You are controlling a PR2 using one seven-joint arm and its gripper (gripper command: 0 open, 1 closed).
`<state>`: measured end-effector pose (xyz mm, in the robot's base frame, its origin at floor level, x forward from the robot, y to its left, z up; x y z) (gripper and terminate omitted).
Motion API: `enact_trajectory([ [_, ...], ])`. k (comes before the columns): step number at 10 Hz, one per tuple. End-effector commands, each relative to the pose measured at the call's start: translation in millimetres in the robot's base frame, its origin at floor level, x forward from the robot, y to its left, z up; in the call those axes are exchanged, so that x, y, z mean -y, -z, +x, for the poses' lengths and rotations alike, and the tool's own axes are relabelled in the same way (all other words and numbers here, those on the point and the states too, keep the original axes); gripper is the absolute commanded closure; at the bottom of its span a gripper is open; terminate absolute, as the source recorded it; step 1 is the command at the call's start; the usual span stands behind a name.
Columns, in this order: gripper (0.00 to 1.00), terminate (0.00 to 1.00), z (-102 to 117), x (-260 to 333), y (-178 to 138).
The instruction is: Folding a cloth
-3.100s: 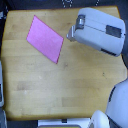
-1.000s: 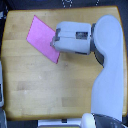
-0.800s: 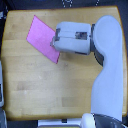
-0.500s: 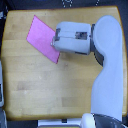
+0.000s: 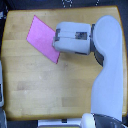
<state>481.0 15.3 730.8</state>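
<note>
Wooden planks make up the surface (image 5: 45, 90), seen from above in the exterior view, its pale boards filling most of the frame. On it lies the cloth (image 5: 42, 38), a flat pink rectangle set at a slant, toward the upper corner of the surface on the exterior view's left. The robot's white arm (image 5: 107, 70) reaches in from the bottom edge on the exterior view's right and bends across to the cloth. Its boxy grey end covers the cloth's near edge, so the tool (image 5: 58, 43) sits right at that edge. Whether it is wide, narrow or gripping the cloth cannot be told from above.
</note>
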Motion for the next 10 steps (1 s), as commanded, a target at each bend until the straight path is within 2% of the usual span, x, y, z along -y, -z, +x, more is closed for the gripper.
enact_trajectory([
  [1, 1.00, 0.00, -10, -5, 5],
  [10, 1.00, 0.00, -2, 3, -7],
])
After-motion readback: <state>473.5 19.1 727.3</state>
